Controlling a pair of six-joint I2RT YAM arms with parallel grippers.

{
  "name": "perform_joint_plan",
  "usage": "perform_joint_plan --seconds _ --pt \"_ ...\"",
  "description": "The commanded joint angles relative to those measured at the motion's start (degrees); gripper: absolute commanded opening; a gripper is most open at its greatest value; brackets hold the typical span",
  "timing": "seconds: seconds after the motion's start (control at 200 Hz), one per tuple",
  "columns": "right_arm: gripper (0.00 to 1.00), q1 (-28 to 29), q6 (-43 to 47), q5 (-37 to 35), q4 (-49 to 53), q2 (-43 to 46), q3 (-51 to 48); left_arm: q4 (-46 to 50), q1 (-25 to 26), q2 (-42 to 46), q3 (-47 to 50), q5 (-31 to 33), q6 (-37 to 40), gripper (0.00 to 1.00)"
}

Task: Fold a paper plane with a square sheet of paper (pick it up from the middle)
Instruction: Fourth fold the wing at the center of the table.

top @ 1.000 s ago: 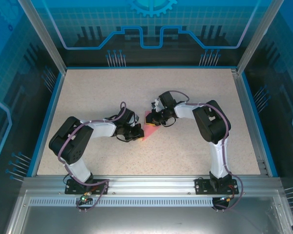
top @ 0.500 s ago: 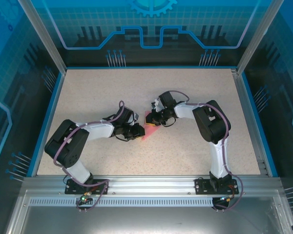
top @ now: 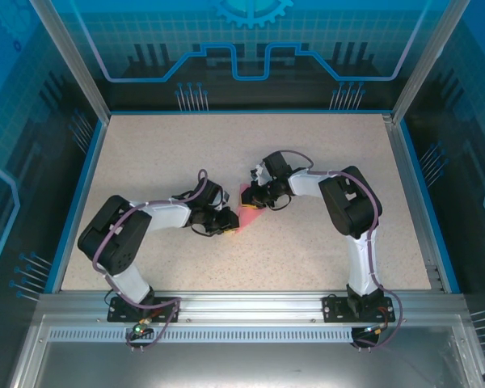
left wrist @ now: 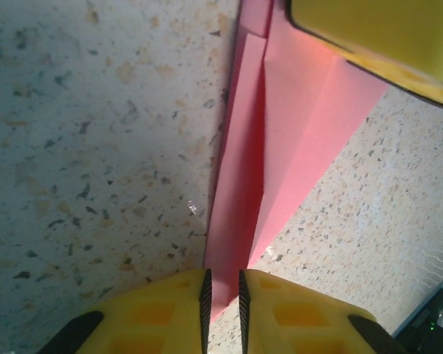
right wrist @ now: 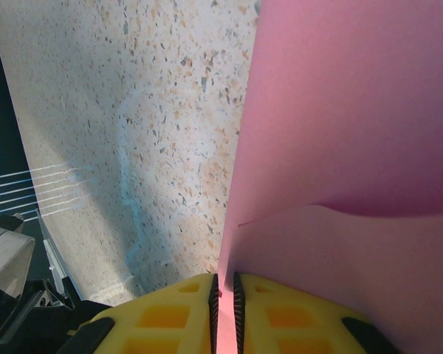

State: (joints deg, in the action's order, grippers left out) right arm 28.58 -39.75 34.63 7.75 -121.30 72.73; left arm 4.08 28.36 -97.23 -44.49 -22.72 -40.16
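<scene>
The square sheet of paper (top: 247, 212) is folded into a narrow pink-red kite shape with a centre crease (left wrist: 280, 133) and lies on the speckled table between my two grippers. My left gripper (top: 229, 222) sits low at its pointed near end. Its jaws (left wrist: 223, 295) stand slightly apart, with the paper's tip and bare table showing in the gap. My right gripper (top: 255, 196) is at the far end, shut on an upright edge of the paper (right wrist: 354, 147). One of its yellow fingers (left wrist: 376, 37) shows in the left wrist view.
A speckled table (top: 323, 153) with a blue rim (top: 81, 186) stretches around the paper. The two arm bases (top: 137, 303) are bolted at the near edge. The right arm's elbow (top: 352, 202) stands right of the paper.
My left gripper's jaws have parted from shut to slightly apart at the paper's tip, and the left arm has shifted a little. The right gripper has stayed shut on the paper.
</scene>
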Motion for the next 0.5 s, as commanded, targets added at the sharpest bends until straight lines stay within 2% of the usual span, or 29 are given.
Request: perform_joint_plan --seconds 0.0,0.28,0.495 --pt "0.17 0.5 1.1 -3.7 4.1 -3.7 -1.3 3.5 0.5 -1.5 -1.8 0.9 1.7 0.17" --pt "0.17 0.6 1.1 -3.8 4.3 -3.8 -1.3 8.4 1.0 -2.5 -2.6 5.2 2.3 0.07" --pt "0.17 0.6 1.0 -4.1 4.5 -4.1 -1.1 7.1 1.0 2.3 -1.4 5.4 1.4 0.08"
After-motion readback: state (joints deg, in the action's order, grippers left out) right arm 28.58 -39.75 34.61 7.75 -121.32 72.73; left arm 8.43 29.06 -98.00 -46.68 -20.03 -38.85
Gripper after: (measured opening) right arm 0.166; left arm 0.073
